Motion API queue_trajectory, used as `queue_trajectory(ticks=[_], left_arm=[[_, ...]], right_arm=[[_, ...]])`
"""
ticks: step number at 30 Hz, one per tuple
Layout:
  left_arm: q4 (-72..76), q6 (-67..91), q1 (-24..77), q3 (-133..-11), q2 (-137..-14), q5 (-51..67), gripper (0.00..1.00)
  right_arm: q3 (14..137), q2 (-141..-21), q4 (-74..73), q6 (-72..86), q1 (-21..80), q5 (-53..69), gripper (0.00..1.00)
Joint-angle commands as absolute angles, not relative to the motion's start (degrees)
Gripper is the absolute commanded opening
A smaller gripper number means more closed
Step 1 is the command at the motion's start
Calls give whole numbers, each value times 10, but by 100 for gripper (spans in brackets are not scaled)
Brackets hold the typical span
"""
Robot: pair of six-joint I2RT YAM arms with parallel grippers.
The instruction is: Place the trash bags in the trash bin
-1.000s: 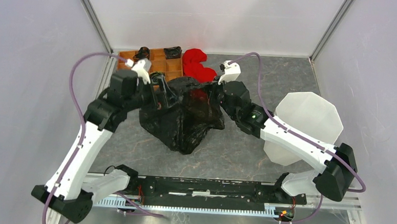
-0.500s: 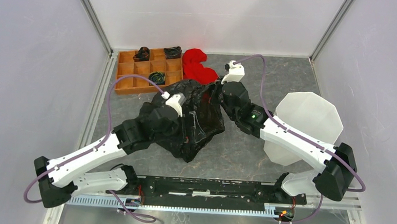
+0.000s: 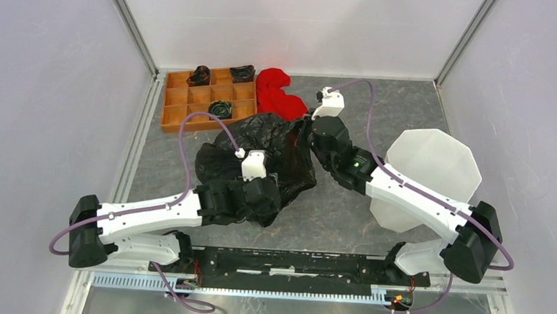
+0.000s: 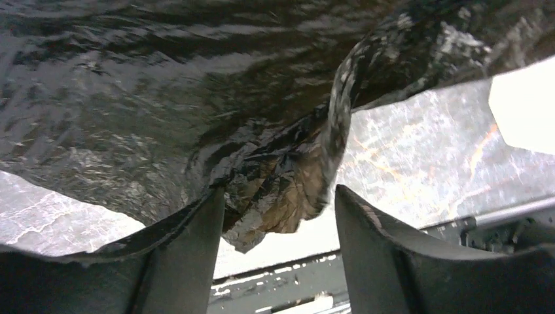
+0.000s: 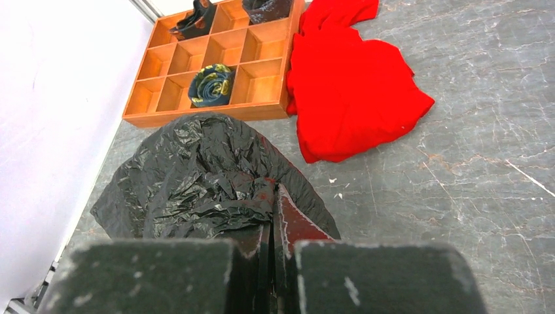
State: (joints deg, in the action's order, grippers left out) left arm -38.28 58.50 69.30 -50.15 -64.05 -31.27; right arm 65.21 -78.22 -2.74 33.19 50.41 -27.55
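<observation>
R gripper (image 5: pixel 273 196) pinched the bag (image 3: pixel 287 139) mid-frame, L gripper (image 4: pixel 278 196) gaped round a fold, prob. needed closing before lifting to bin (image 3: pixel 433 165).

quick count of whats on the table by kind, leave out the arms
trash bag: 1
bin: 1
red cloth: 1
wooden tray: 1
small things in the tray: 3
total: 7

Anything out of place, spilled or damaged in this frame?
Nothing spilled or visibly damaged. The trash bag hangs crumpled from the right gripper over the table, apart from the trash bin; a red cloth lies loose beside the wooden tray.
</observation>
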Motion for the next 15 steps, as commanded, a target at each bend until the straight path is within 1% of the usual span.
queue_trajectory(ticks=[1, 2, 4, 9, 10, 12, 14, 15], left_arm=[[-392, 625, 690, -504, -660, -404, 67], [-401, 626, 688, -510, -670, -410, 63], [-416, 622, 682, -516, -681, -415, 52], [-470, 580, 661, -566, -659, -442, 8], [-483, 561, 655, -583, -649, -452, 6], [-471, 476, 604, -619, -625, -443, 2], [-454, 377, 525, -679, -615, -393, 2], [-446, 315, 487, -740, -618, -354, 2]], right_arm=[[637, -756, -27, 336, 504, -288, 1], [634, -754, -28, 333, 505, -288, 0], [627, -747, -29, 328, 504, -292, 0], [608, -731, -32, 257, 496, -310, 0], [608, -730, -38, 236, 486, -310, 0], [628, -729, -56, 187, 460, -299, 0], [678, -729, -77, 144, 437, -268, 0], [714, -728, -81, 109, 434, -256, 1]])
